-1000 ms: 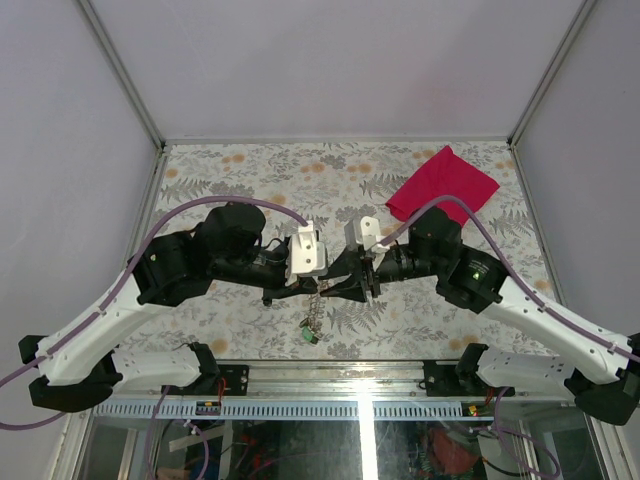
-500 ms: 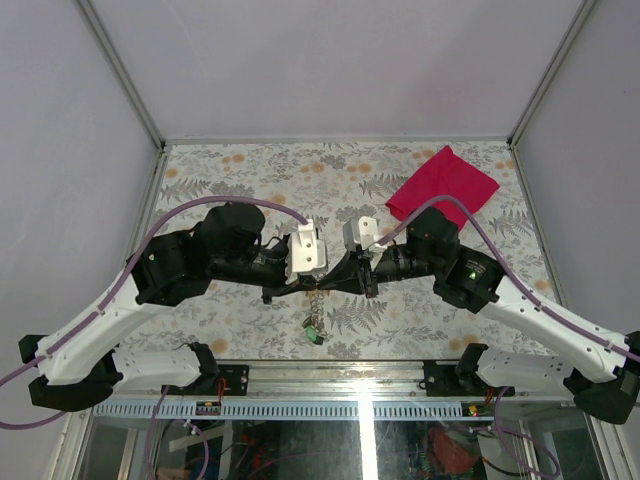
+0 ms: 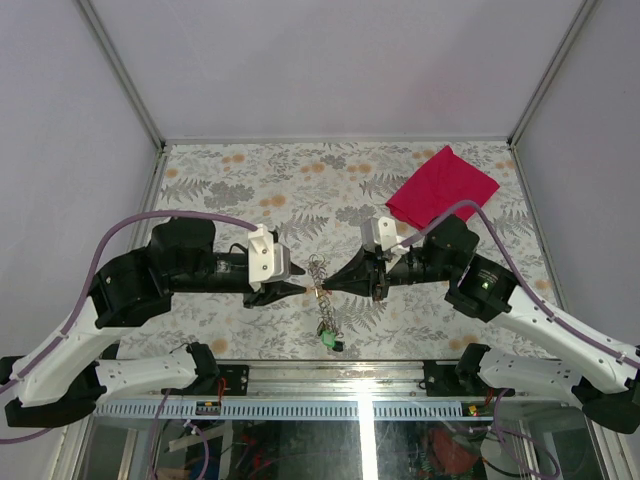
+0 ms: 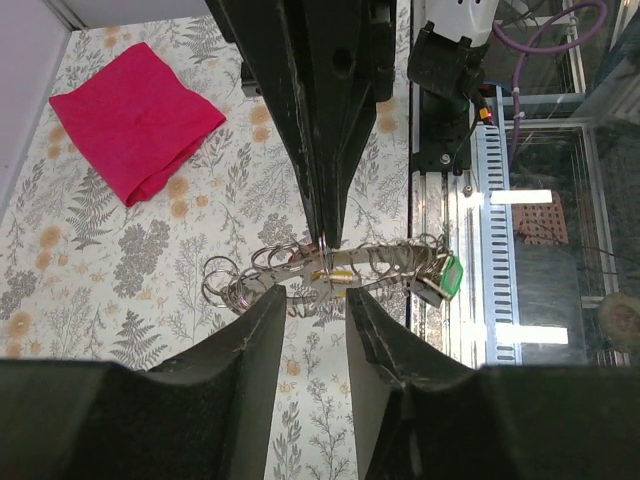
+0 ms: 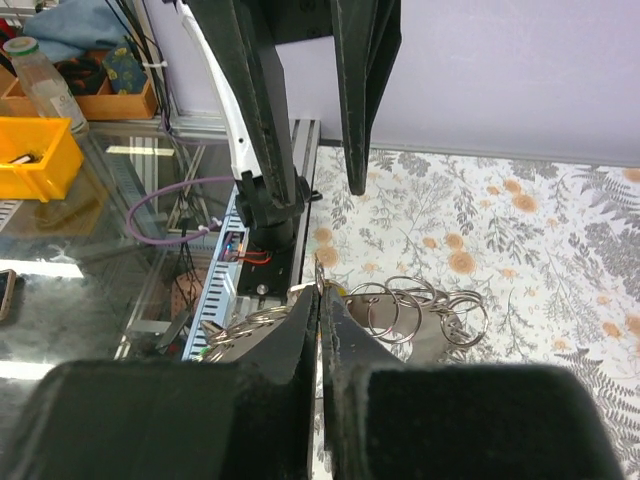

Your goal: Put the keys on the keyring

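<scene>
Threading is looking unfinished: right gripper (image 3: 323,290) is pinching the keyring bunch (image 3: 318,267) tight in mid-air, well near-left of the red cloth (image 3: 442,185). Left gripper (image 3: 298,288) is waiting alongside, jaws apart. Brass key (image 4: 335,279) is lying against the rings; I can't tell if it's on, and the red key isn't showing.

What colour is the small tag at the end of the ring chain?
Green; the tag shows best in the left wrist view.

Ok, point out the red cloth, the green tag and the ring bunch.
red cloth (image 3: 442,185): top view, middle of the fabric.
green tag (image 4: 449,277): left wrist view, its green face.
ring bunch (image 4: 264,268): left wrist view, the overlapping wire loops.
</scene>
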Robot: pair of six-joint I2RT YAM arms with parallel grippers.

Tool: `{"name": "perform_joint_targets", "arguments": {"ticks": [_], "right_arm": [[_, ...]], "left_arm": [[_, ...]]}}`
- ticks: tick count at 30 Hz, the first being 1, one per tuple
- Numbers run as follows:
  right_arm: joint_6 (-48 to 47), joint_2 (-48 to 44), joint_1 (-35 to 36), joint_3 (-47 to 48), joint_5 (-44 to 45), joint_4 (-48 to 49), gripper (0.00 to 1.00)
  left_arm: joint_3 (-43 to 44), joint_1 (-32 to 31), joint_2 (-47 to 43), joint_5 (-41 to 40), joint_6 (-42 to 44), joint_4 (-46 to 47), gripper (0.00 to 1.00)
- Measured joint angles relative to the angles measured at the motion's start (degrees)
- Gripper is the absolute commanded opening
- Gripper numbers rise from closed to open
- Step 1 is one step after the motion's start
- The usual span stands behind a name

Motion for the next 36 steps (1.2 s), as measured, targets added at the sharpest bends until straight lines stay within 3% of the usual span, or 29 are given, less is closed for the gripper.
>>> {"name": "perform_joint_targets", "arguments": {"ticks": [11, 19, 21, 23, 26, 30, 36], "right_arm": [[2.0, -1.3, 0.0, 0.0, 0.0, 2.6, 0.00], [2.9, -1.3, 0.0, -0.3, 0.0, 4.3, 0.00], [3.1, -1.4, 0.0, -0.4, 0.0, 4.6, 0.00], [3.2, -1.4, 0.0, -0.4, 0.0, 4.7, 0.00], [3.4, -1.4, 0.0, -0.4, 0.0, 4.7, 0.00], [3.5, -1.4, 0.0, -0.4, 0.0, 5.0, 0.00], [3.8, -1.4, 0.0, -0.5, 0.0, 5.5, 0.00]], "left_arm": [[-2.7, 0.0, 0.5, 1.4, -1.0, 1.6, 0.33], [-3.1, 0.0, 0.2, 1.9, -1.7, 2.7, 0.18], [-3.1, 0.0, 0.2, 1.9, -1.7, 3.1, 0.19], [-3.1, 0.0, 0.2, 1.9, -1.7, 3.4, 0.26], [-3.2, 0.0, 0.1, 1.9, -1.9, 3.6, 0.27], [-3.4, 0.0, 0.0, 1.9, -1.9, 4.0, 0.21], [-3.4, 0.0, 0.0, 2.1, -2.0, 4.6, 0.00]]}}
